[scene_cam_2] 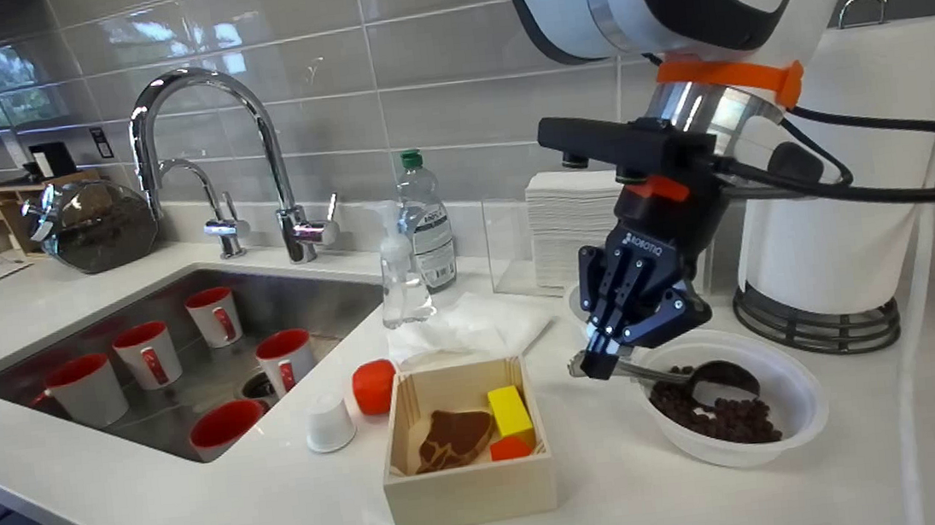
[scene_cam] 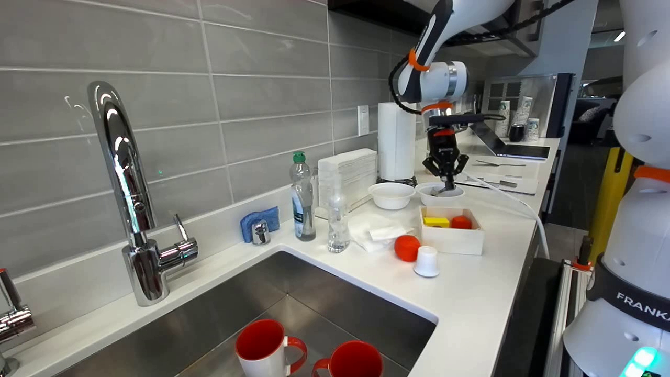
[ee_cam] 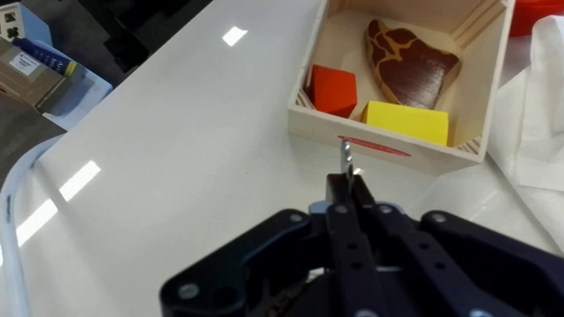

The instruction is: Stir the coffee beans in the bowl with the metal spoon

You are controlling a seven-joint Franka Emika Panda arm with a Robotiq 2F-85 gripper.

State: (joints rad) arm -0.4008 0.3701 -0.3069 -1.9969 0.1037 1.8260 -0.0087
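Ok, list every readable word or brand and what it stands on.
"FRANKA", last letter cut: arm base.
"ROBOTIQ": end effector.
Too small or blurred to read surely: red oval on the wooden box; green-capped bottle's label; dark blue item's lettering; brown package's label; white cable's marking.

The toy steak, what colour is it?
The toy steak is dark brown with tan streaks; the wrist view shows it best.

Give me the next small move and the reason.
Probably lower the metal spoon slightly: the gripper is shut on it, and in an exterior view its scooping end appears to lie over the coffee beans in the white bowl, not sunk among them.
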